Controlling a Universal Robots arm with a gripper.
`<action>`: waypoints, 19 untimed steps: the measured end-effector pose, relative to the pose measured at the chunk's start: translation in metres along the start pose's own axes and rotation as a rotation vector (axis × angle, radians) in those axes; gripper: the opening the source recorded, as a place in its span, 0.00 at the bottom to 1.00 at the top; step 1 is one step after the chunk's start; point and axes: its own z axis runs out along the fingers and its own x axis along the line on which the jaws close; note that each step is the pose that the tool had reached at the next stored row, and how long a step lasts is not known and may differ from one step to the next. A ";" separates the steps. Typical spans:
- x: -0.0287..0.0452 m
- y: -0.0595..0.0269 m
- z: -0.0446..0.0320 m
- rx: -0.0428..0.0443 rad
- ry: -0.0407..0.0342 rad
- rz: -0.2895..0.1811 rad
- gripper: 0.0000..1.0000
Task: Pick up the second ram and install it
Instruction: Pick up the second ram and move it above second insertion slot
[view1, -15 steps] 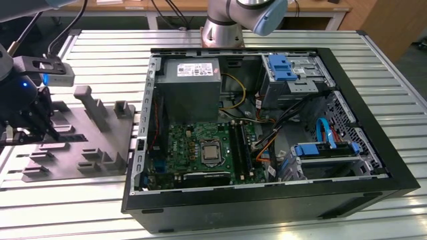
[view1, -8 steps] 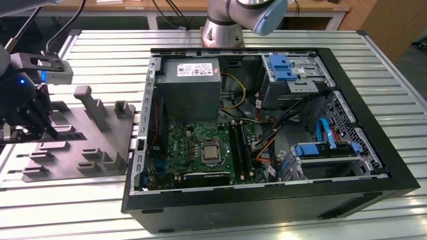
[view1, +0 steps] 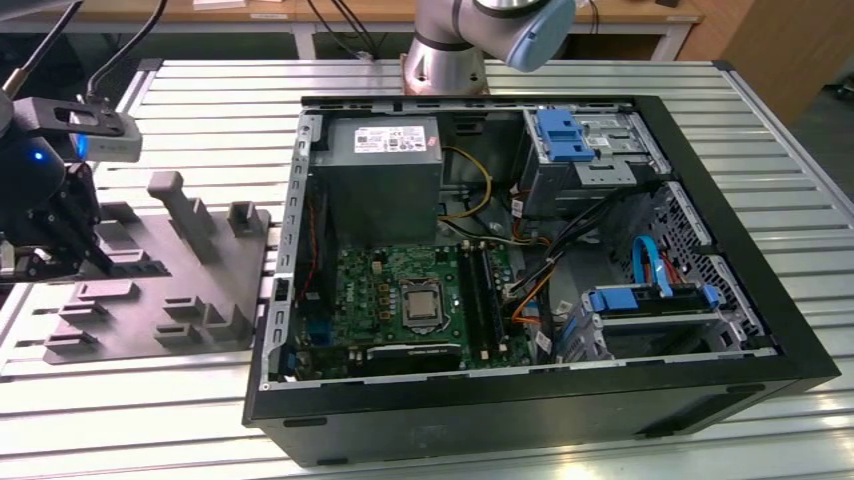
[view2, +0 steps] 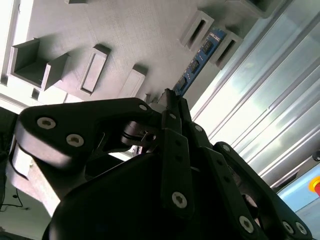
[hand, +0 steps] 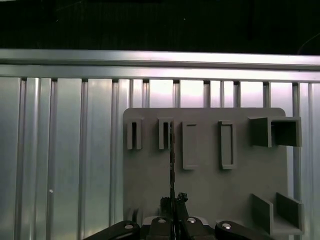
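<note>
The second ram (view2: 196, 61) is a thin blue strip with small chips, standing on edge on the grey fixture block (view2: 125, 30). In the first wrist view the ram (hand: 172, 160) shows edge-on as a narrow dark line running from a holder slot toward the fingers. My gripper (hand: 173, 201) is shut on the near end of the strip, and its fingertips (view2: 172, 102) pinch it from both sides. In the exterior view the gripper (view1: 60, 255) hangs over the fixture block (view1: 174, 290) at the exterior view's left.
An open computer case (view1: 747, 330) lies on the slatted metal table (view1: 200, 100) to the exterior view's right of the fixture. Inside are the motherboard (view1: 367, 290) with long black memory slots (view1: 475, 290), cables and blue drive brackets (view1: 558, 135). The arm's base (view1: 447, 60) stands behind the case.
</note>
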 end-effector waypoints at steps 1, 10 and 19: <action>0.0000 0.0000 -0.0009 0.0000 -0.0001 0.000 0.14; -0.0002 0.0002 -0.0098 -0.0001 -0.0010 0.000 0.14; -0.0004 0.0004 -0.0161 0.0000 -0.0022 0.000 0.14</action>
